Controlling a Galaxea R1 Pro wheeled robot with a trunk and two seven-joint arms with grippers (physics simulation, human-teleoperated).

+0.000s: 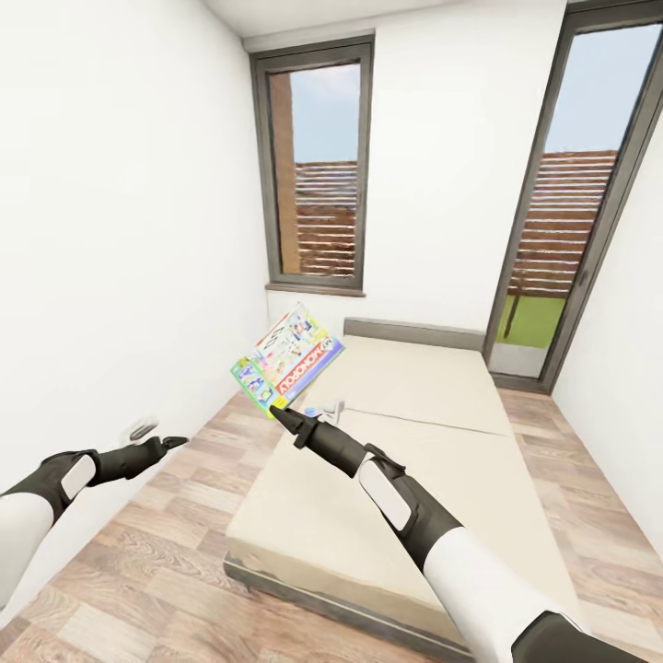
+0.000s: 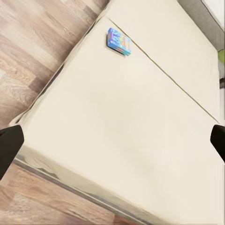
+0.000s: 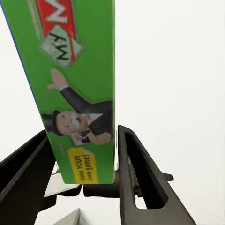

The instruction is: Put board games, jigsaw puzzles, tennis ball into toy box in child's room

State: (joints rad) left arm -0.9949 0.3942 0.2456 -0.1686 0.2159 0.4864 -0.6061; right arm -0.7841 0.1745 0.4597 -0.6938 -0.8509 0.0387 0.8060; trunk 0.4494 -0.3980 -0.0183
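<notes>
My right gripper (image 1: 278, 412) is shut on the lower edge of a board game (image 1: 287, 359), a flat Monopoly box held tilted in the air over the near left part of the bed (image 1: 414, 460). In the right wrist view the box's green edge (image 3: 79, 70) sits clamped between both fingers (image 3: 136, 173). A second board game (image 2: 118, 41), light blue, lies flat on the cream mattress (image 2: 117, 117) near its edge. My left gripper (image 1: 173, 444) hovers open over the floor by the left wall, its fingertips (image 2: 9, 147) spread wide with nothing between them.
A white wall (image 1: 110, 276) runs close along the left. Wood-plank floor (image 1: 166, 543) lies between it and the bed. A window (image 1: 318, 175) is behind the bed and a tall glass door (image 1: 562, 230) at the back right.
</notes>
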